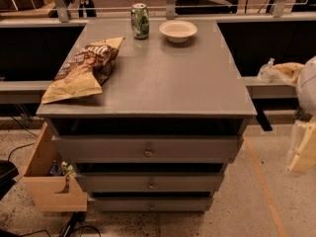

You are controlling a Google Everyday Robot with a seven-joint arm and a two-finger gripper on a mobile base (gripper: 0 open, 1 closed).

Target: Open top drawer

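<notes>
The top drawer [148,148] is the widest grey front of the grey cabinet, just under the tabletop, with a small round metal knob [148,152] at its centre. A dark gap shows between its front and the tabletop. Two narrower grey drawer fronts [150,182] sit below it. My gripper [302,149] shows as a cream-coloured part at the right edge of the camera view. It hangs beside the cabinet's right side higher than the tabletop, well apart from the knob.
On the grey tabletop [168,78] lie a chip bag [84,68], a green can [139,20] and a white bowl [177,30]. A light plywood box [49,181] stands on the floor at the cabinet's left. Shelves and rails run behind.
</notes>
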